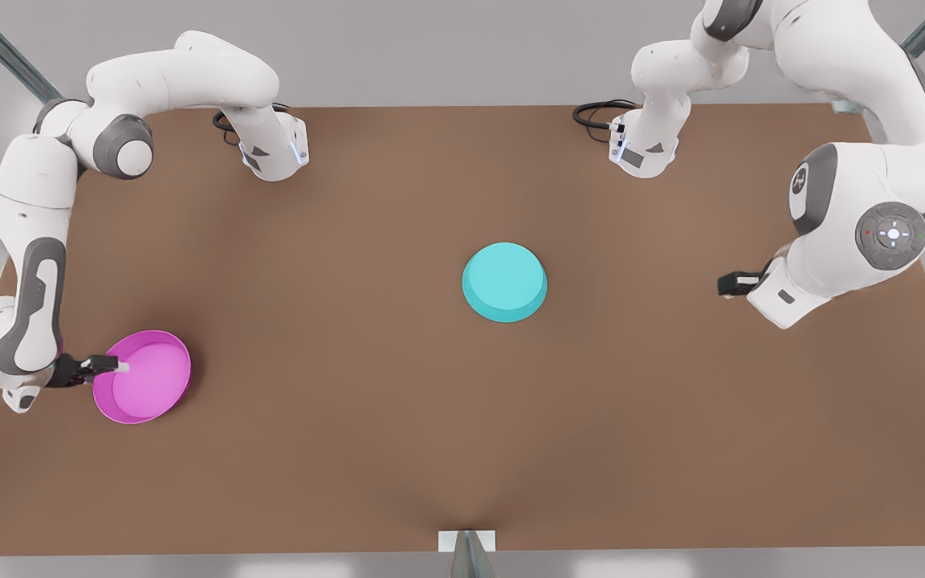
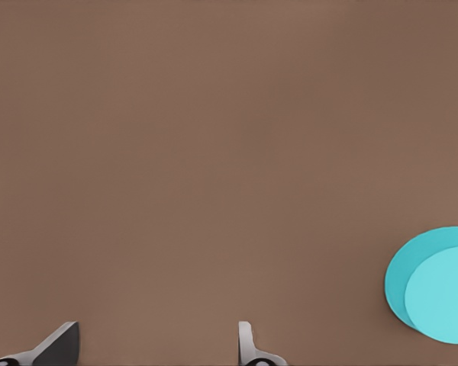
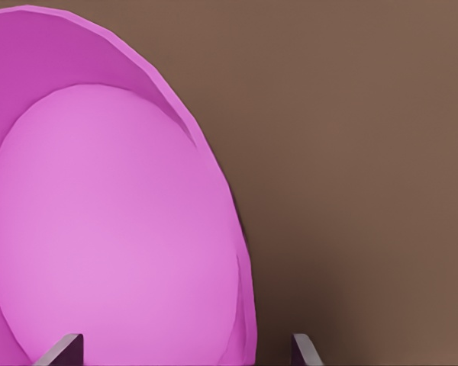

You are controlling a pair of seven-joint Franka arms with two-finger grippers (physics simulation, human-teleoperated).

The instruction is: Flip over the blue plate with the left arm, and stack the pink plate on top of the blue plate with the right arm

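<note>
- The blue plate lies upside down, base up, near the middle of the brown surface.
- The pink plate sits rim up at the front view's left.
- The right gripper, fingers spread, straddles the pink plate's rim.
- The left gripper hangs empty with fingers apart, well apart from the blue plate.

Blue plate: round turquoise dish, lies upside down, flat base up, near table middle, toward front view's right; also seen in left wrist view. Pink plate: round magenta dish, hollow side up, tilted, at front view's left, well apart from blue; right wrist view shows interior.
</note>
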